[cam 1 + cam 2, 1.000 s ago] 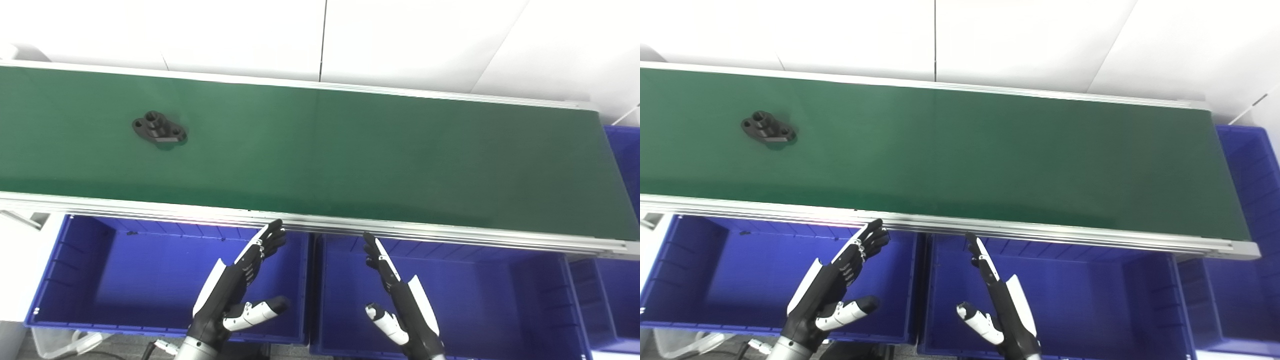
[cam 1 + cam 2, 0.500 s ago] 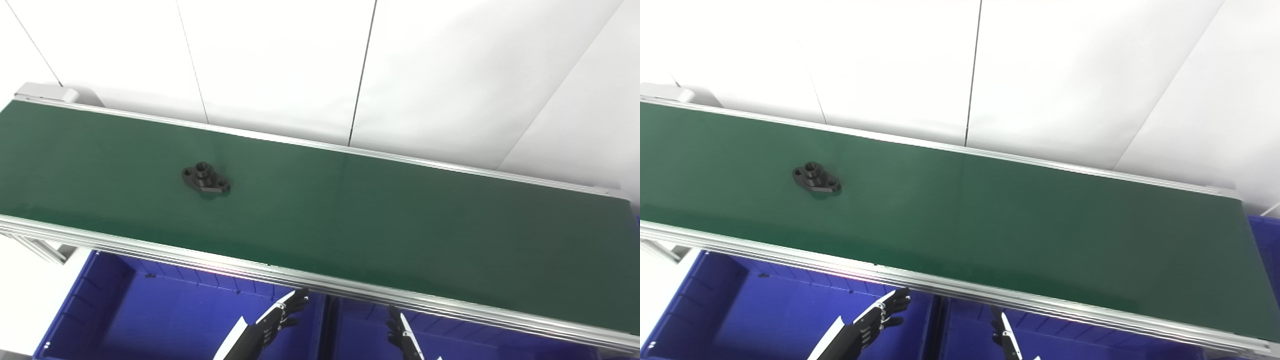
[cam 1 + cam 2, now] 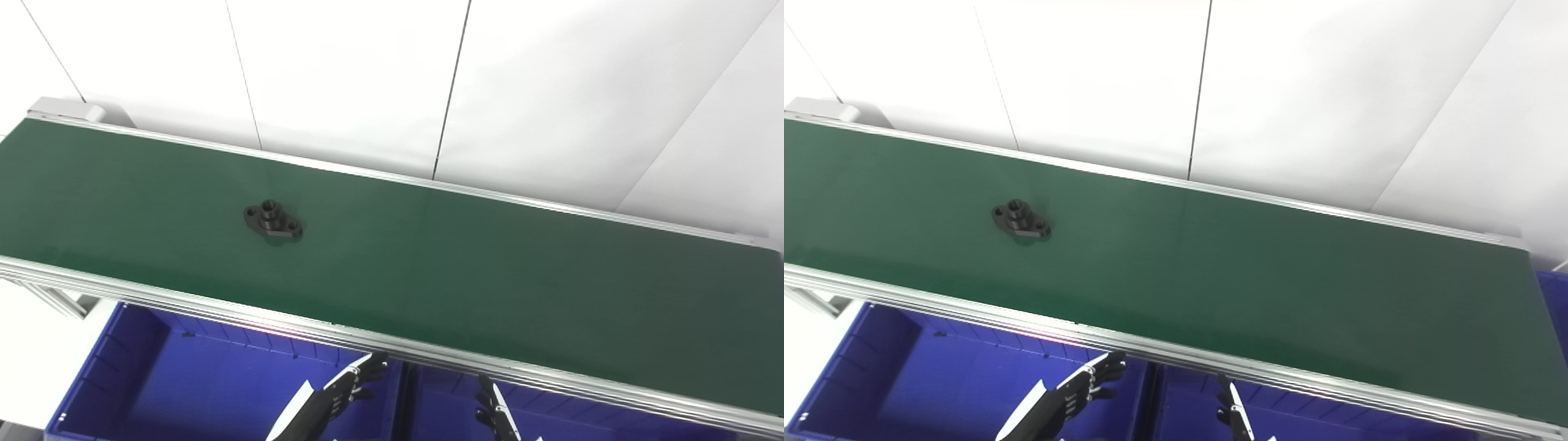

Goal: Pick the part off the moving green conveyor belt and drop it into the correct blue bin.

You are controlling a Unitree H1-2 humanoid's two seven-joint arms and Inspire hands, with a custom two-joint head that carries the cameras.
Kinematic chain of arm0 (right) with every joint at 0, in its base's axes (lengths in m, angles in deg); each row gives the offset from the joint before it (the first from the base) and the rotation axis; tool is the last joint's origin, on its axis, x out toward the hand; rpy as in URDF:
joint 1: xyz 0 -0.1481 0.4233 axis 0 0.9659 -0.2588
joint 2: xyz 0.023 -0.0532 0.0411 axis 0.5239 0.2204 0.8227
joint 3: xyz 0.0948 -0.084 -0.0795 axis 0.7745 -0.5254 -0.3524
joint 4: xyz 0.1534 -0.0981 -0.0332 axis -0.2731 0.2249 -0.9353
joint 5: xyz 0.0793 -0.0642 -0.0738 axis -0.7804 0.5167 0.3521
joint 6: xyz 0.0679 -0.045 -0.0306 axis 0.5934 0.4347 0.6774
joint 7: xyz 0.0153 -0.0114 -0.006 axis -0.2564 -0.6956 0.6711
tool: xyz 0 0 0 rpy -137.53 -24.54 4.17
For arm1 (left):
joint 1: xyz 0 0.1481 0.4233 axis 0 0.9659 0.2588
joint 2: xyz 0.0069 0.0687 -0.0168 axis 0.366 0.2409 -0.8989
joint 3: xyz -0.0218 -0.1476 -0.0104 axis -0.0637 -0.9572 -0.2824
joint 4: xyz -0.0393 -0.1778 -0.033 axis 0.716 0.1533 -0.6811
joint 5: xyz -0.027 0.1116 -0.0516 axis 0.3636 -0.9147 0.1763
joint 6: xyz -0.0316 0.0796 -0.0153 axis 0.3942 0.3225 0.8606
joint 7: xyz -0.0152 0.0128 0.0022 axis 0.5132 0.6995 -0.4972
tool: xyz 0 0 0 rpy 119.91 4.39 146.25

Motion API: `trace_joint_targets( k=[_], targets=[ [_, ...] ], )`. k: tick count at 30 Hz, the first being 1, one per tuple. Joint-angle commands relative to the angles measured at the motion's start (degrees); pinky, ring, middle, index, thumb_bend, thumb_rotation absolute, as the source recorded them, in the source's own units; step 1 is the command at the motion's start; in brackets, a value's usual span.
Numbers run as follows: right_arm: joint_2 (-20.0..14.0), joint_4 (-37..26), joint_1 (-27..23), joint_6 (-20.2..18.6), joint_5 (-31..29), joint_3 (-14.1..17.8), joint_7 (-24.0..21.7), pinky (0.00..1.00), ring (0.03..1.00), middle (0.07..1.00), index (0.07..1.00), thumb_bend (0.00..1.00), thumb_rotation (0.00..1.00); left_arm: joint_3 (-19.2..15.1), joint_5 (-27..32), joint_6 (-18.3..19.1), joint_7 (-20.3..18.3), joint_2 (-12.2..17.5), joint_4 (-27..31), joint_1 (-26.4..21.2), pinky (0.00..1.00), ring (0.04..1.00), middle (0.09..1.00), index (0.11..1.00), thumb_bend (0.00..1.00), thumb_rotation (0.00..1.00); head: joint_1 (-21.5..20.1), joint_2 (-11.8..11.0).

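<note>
Black part [image 3: 273, 222]: lying flat on the green conveyor belt [image 3: 465, 269], at about 10 o'clock from the picture's centre, touched by nothing; raised boss in the middle, a hole at each end.
Left hand [image 3: 343, 395]: low at 6 o'clock, below the belt's near rail, over the left blue bin [image 3: 147, 392]; fingers straight and apart, holding nothing.
Right hand [image 3: 1230, 410]: at 6 o'clock too, mostly cut off by the bottom edge, over the right blue bin [image 3: 1188, 410]; only straight fingers showing, nothing between them, so probably open, not certain.
Gap: both hands well apart from the part, at about 5 o'clock from it.
Done so far: nothing, judging by the untouched part.
Left to do: reach over the rail, grasp the part, carry it back, release into the correct bin.
Correct bin: cannot tell from these views.
</note>
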Motion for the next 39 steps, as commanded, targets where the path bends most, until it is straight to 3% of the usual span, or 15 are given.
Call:
trace_joint_targets(
  k=[1, 12, 24, 32, 39],
  targets=[
    [-0.19, -0.53, -0.43, 3.48, -0.49, -0.31, 1.19, 0.89, 0.957, 0.990, 0.986, 0.85, 1.00, 0.32, 0.06, -2.04, 0.03, -0.09, 0.38, -0.23, 0.81, 0.899, 0.904, 0.906, 0.82, 0.64, -0.24, -0.32],
    [-0.88, 0.99, -1.32, 3.49, -0.98, -0.96, 1.45, 0.91, 0.959, 0.985, 0.981, 0.85, 0.98, 0.17, 0.03, -3.84, 0.45, -0.50, -1.52, -0.76, 0.78, 0.886, 0.903, 0.903, 0.82, 0.64, -0.92, -1.98],
    [-1.27, -0.46, -1.09, 3.47, -1.91, -1.54, 1.21, 0.86, 0.927, 0.966, 0.968, 0.85, 0.96, 0.08, 0.04, -3.01, 0.54, -0.56, -0.45, -0.36, 0.79, 0.885, 0.898, 0.896, 0.82, 0.64, -1.58, -1.32],
    [-2.46, -6.77, 0.54, 3.49, -2.13, -1.73, 1.80, 0.85, 0.930, 0.953, 0.951, 0.82, 0.94, 0.24, -1.13, -3.00, 0.47, -0.14, 0.43, 0.06, 0.78, 0.893, 0.908, 0.909, 0.81, 0.65, -1.52, -1.01],
    [-3.74, -15.18, 1.62, 3.48, 0.71, -2.43, 3.40, 0.80, 0.876, 0.908, 0.928, 0.79, 0.82, 0.13, -0.26, -3.18, 0.30, 0.03, 0.55, 0.49, 0.78, 0.900, 0.914, 0.909, 0.81, 0.65, -2.24, -0.75]
  ],
)
